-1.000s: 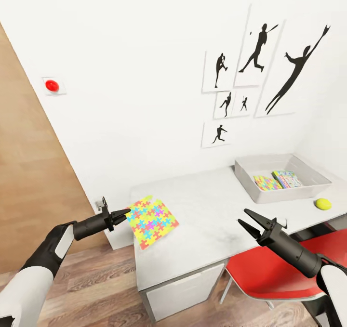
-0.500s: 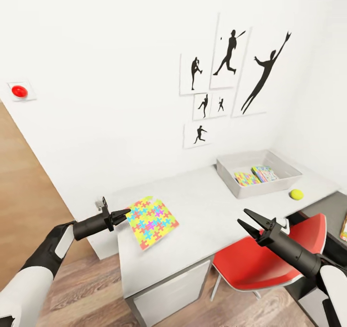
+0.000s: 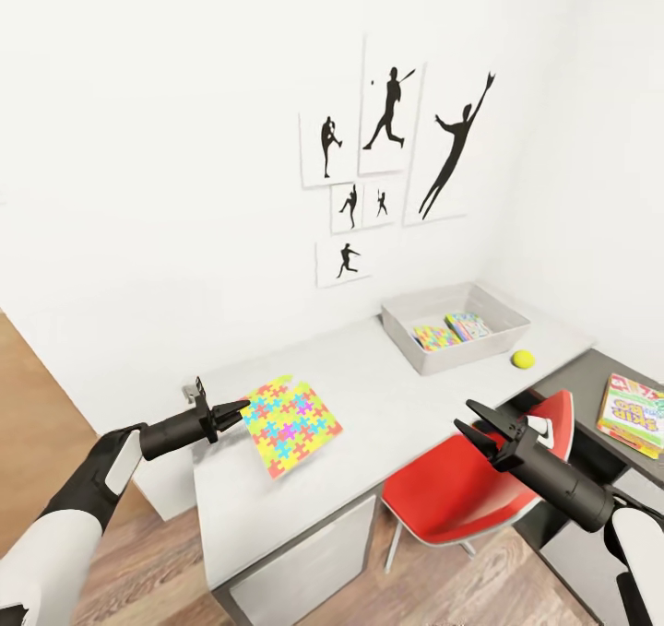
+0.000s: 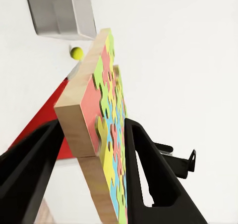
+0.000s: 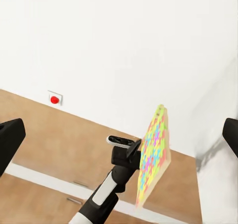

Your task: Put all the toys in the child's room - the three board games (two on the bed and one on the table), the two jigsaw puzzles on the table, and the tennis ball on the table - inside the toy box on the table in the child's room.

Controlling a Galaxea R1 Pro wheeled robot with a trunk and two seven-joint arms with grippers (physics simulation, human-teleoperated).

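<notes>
The left gripper point(image 3: 242, 408) has its fingers clamped on one edge of the jigsaw puzzle point(image 3: 291, 425), a stiff, light, thick board held above the counter point(image 3: 369, 395), the toy box point(image 3: 455, 324) at two o'clock; right gripper point(image 3: 478, 426) fingers apart.

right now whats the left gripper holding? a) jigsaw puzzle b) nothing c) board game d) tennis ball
a: the left gripper has its jaws shut on the edge of the multicoloured jigsaw puzzle, as the left wrist view also shows, while the tennis ball lies on the table.
</notes>
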